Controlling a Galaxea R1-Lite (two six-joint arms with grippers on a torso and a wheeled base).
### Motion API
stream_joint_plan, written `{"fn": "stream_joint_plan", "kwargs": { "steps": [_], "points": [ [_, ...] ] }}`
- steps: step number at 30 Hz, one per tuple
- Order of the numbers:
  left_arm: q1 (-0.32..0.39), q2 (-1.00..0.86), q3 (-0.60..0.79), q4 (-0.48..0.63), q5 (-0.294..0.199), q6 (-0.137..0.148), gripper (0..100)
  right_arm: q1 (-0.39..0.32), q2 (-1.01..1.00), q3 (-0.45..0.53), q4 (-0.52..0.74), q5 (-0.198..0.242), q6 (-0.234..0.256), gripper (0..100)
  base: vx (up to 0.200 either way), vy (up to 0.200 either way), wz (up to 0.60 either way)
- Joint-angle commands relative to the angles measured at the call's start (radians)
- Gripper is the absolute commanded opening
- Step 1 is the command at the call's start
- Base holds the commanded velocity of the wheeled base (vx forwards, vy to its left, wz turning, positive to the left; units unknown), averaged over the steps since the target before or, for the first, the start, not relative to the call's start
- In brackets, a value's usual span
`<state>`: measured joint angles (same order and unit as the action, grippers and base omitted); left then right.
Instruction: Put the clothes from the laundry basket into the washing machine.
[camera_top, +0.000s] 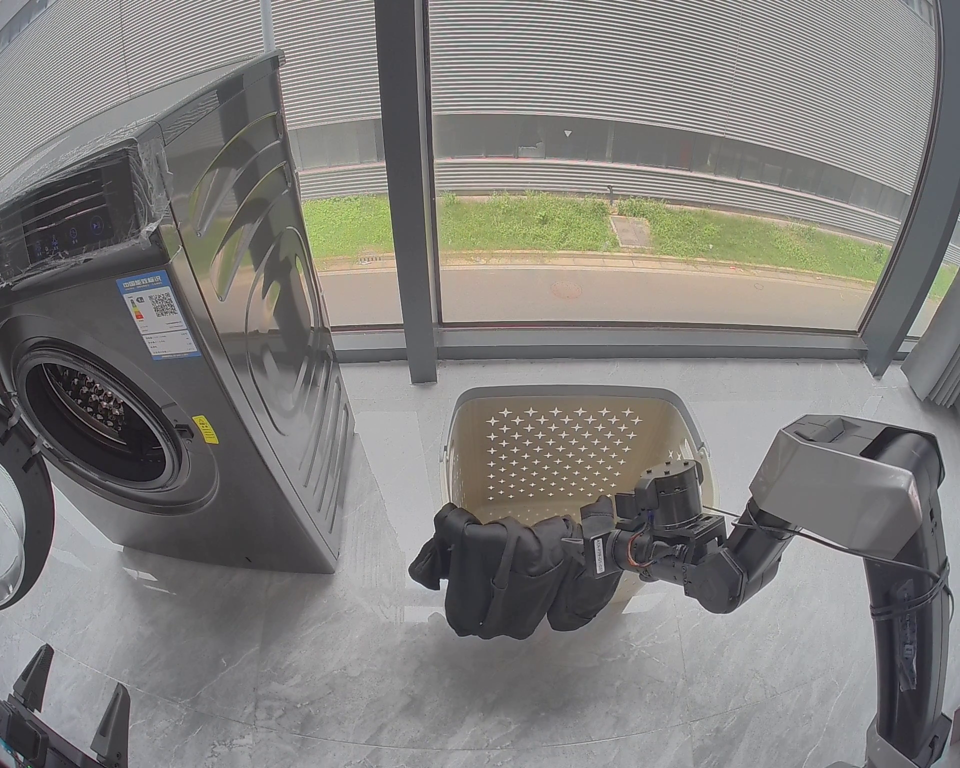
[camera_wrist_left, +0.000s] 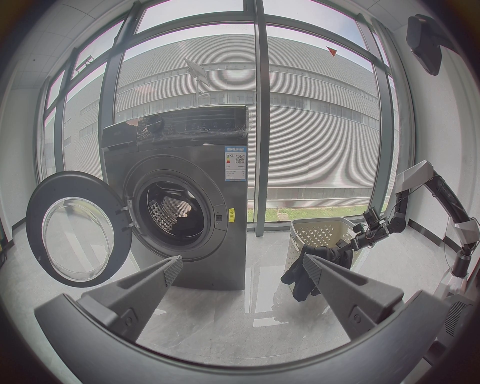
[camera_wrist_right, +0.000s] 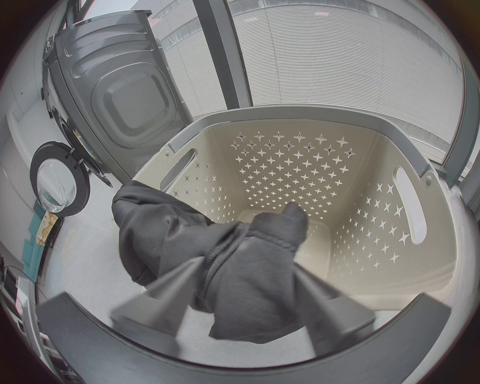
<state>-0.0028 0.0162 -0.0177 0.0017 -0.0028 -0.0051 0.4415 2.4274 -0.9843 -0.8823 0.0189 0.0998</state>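
Down low and nearest, the left gripper (camera_top: 78, 682) hangs with its two dark wedge fingers spread wide and nothing between them. It faces the washer (camera_top: 250, 300), and I take it to be parked clear of the other arm's path.

The right gripper (camera_top: 592, 552) is clamped on a dark garment (camera_top: 500, 578), its fingers buried in the cloth. It holds the garment up at the middle of the basket's near edge. The cloth hangs draped over the rim and off the floor (camera_top: 300, 680). It has yet to clear the rim for the carry across.

The garment is thick, soft charcoal fabric, rather like sweatshirt fleece, with a stitched band along one edge. It bunches in heavy folds and droops on both sides of the grip, so I would expect it to sway and trail when carried.

The basket is stiff cream plastic, pierced with small star holes, with a grey rim and slot handles. Past the cloth I can see only part of its bottom, and that part looks bare.

The washer is glossy dark grey metal with curved ribs pressed into its side. Its round door (camera_wrist_left: 77, 227), with a glass bowl in a black ring, stands swung wide open. That leaves the studded steel drum (camera_top: 100, 410) ready to be loaded. The floor is polished grey stone.
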Motion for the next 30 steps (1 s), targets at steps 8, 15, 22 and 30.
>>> {"fn": "stream_joint_plan", "kwargs": {
  "steps": [8, 15, 22, 30],
  "points": [
    [0.001, -0.013, 0.016, 0.0, 0.0, -0.001, 100, 0.002, -0.004, -0.019, 0.0, -0.005, -0.003, 0, 0.0, 0.0, 0.0],
    [0.0, -0.013, 0.016, 0.0, 0.0, -0.001, 100, 0.002, -0.22, 0.065, 0.022, -0.002, 0.011, 0, 0.0, 0.0, 0.0],
    [0.0, -0.013, 0.016, 0.0, 0.0, 0.001, 100, -0.004, -0.301, 0.131, 0.003, 0.004, 0.017, 0, 0.0, 0.0, 0.0],
    [0.0, -0.013, 0.016, 0.0, 0.0, -0.001, 100, -0.009, -0.203, 0.153, -0.096, 0.004, 0.026, 0, 0.0, 0.0, 0.0]
  ]
}}
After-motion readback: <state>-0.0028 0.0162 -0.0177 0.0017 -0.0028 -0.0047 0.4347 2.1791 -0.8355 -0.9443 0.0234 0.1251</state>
